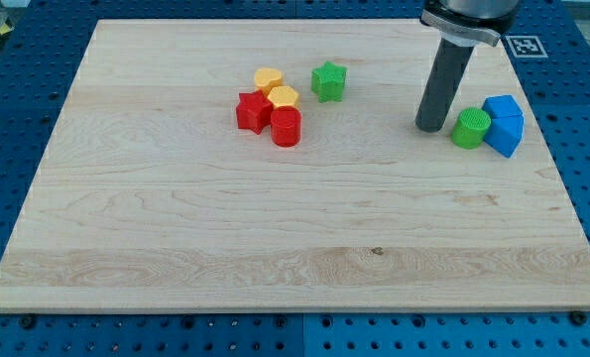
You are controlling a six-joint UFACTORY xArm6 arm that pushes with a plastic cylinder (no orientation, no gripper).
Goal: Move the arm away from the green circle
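Observation:
The green circle (470, 129) stands at the view's right on the wooden board (176, 238), touching the blue blocks on its right. My tip (432, 127) rests on the board just left of the green circle, close to it, with a narrow gap or light contact; I cannot tell which. The dark rod rises from the tip to the view's top right.
Two blue blocks (503, 125) sit together right of the green circle, near the board's right edge. A green star (328, 81) lies at top centre. A red star (253, 111), a red cylinder (286, 127) and two yellow blocks (276, 87) cluster left of it.

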